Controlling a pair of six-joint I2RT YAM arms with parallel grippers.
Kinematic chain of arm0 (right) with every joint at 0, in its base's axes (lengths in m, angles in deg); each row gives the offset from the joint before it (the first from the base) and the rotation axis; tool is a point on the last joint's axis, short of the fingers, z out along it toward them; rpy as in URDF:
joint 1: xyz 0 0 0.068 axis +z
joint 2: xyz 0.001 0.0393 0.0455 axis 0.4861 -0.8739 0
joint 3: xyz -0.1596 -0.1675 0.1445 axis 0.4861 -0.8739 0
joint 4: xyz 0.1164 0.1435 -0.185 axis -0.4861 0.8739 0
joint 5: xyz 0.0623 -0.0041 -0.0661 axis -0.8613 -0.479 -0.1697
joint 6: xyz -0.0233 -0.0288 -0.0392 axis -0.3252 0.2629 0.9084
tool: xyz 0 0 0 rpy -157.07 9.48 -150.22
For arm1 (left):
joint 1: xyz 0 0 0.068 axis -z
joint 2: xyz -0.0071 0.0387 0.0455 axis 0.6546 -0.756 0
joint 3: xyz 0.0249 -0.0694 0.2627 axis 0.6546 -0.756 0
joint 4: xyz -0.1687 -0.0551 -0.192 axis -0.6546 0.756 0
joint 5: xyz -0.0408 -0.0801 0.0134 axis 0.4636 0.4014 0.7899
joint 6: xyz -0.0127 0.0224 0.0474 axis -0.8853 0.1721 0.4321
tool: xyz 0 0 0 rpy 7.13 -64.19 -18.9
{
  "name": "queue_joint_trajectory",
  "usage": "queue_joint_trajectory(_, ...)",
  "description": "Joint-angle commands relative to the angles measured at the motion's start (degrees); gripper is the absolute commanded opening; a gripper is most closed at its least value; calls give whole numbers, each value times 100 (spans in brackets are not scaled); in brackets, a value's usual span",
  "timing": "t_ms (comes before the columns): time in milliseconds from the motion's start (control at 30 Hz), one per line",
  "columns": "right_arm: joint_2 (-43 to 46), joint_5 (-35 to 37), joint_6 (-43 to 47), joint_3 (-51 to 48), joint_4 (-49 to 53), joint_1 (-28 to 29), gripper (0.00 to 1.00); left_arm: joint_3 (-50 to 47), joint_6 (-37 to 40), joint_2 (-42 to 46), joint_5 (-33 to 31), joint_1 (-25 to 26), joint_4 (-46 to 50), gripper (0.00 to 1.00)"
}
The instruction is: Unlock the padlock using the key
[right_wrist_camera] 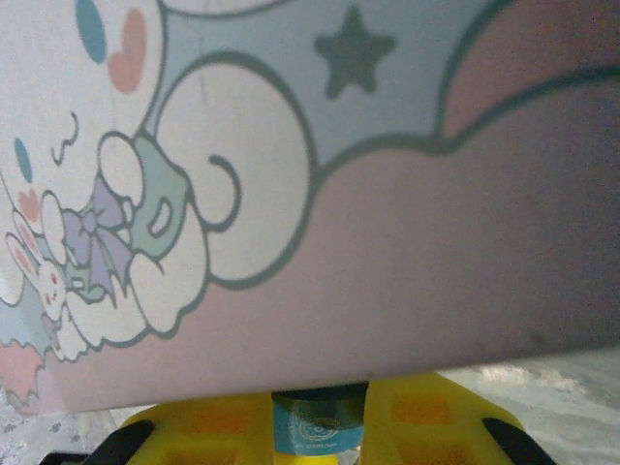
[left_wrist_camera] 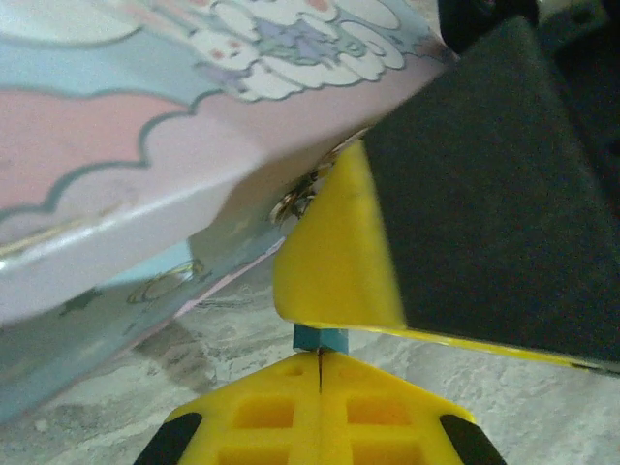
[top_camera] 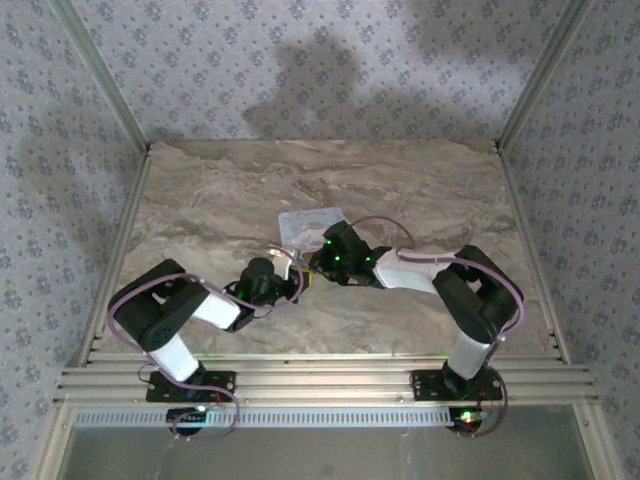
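**step: seat the key in the padlock**

status. the left gripper (left_wrist_camera: 320, 360) is fully closed, pinching a small blue tab taken to be the key (left_wrist_camera: 320, 338). the right gripper (right_wrist_camera: 318, 405) has its fingers set narrowly apart and clamped on a teal piece judged to be the padlock (right_wrist_camera: 316, 432). both meet at the middle of the table (top_camera: 430, 190), at the near edge of a pastel cartoon-printed book (top_camera: 305, 222).

procedure.
1. line the key up with the keyway before advancing (the keyway itself cannot be made out; a metallic glint (left_wrist_camera: 295, 201) under the book's edge may mark it).
2. advance straight, with light force. the right gripper's yellow finger sits just beyond the key and crowds the approach.
3. turn only once the key is fully seated, with the right gripper bracing the lock body against the twist.

appearance. the padlock is small and teal-blue, with a round embossed emblem. it is mostly hidden by the fingers and the book, and its shackle is not discernible.
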Motion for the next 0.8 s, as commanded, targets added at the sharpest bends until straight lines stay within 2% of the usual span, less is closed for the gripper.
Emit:
queue_joint_trajectory(0, 198, -520, -399, 141, 151, 47, 0, -111, 923, 91, -1051, 304, 521, 0)
queue_joint_trajectory(100, 167, -525, -403, 122, 156, 49, 0, -114, 1017, 65, -1173, 357, 449, 0)
queue_joint_trajectory(233, 123, -518, -422, 134, 137, 49, 0, -93, 766, -179, -1019, 344, 288, 0)
queue_joint_trajectory(333, 140, -485, -434, 124, 130, 48, 5, -227, 446, -444, -934, 351, -166, 0)
queue_joint_trajectory(500, 290, -323, -439, 57, 141, 28, 33, -296, 21, -859, -717, 336, -709, 0)
queue_joint_trajectory(600, 373, -246, -413, 12, 176, 6, 43, -270, -237, -1028, -624, 327, -917, 0)
queue_joint_trajectory(767, 454, -166, -357, -71, 205, -30, 49, -249, -468, -1188, -516, 283, -1132, 0)
